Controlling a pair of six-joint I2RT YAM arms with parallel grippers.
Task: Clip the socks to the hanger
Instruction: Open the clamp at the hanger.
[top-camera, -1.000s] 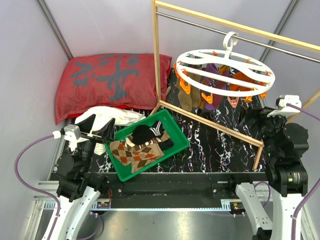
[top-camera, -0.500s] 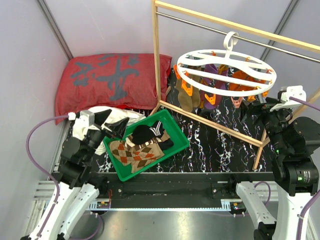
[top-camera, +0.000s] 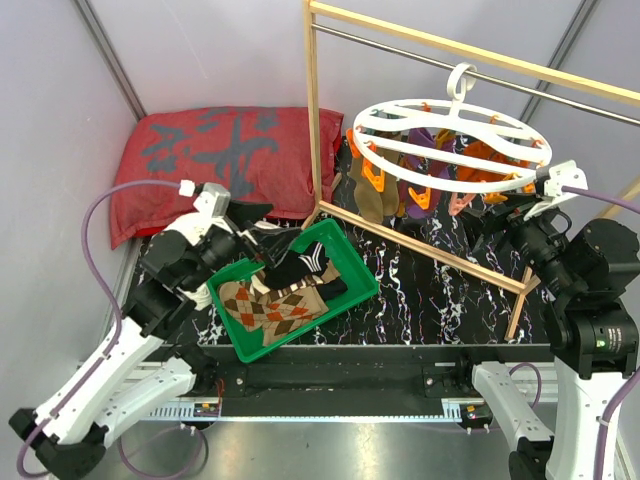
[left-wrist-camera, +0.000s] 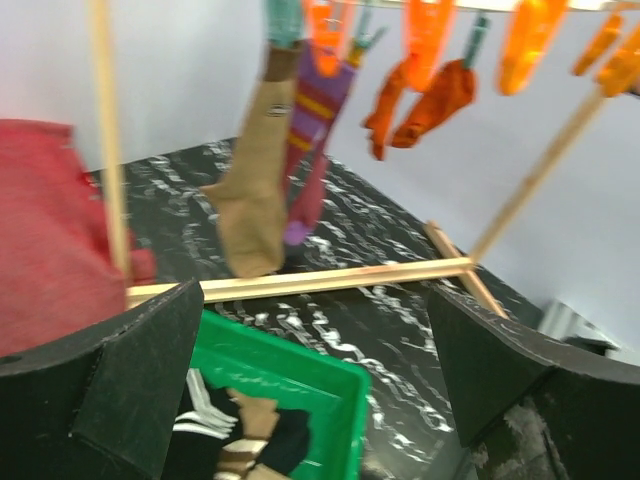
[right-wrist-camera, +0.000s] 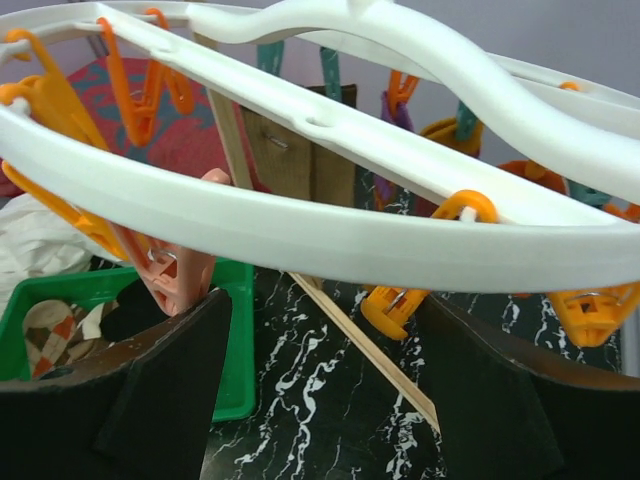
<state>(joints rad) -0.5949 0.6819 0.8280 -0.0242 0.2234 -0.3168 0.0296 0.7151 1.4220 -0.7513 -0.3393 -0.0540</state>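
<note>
Top view only: both arms; the whole hanger (top-camera: 445, 140) on the metal bar of the wooden frame (top-camera: 313, 110), far right; the argyle socks (top-camera: 283, 305) lying in the green bin (top-camera: 358, 290), near left, beside black striped socks (top-camera: 305, 262).
All three views: a tan sock (left-wrist-camera: 255, 190), a purple sock (left-wrist-camera: 312, 140) and an orange sock (left-wrist-camera: 440, 95) hanging from clips; left wrist picture blurred.
Right wrist view only: hanger ring from slightly above, with orange clips (right-wrist-camera: 400, 305).
Hidden or unclear: black socks cover part of the argyle socks; hanger hook cut off in both wrist views.
Left gripper (top-camera: 268, 228): fingers (left-wrist-camera: 120, 390) spread wide, empty, over the bin's far-left edge, clear of the socks.
Right gripper (top-camera: 503, 215): fingers (right-wrist-camera: 500, 400) spread wide, empty, below the hanger's right rim, apart from it.
</note>
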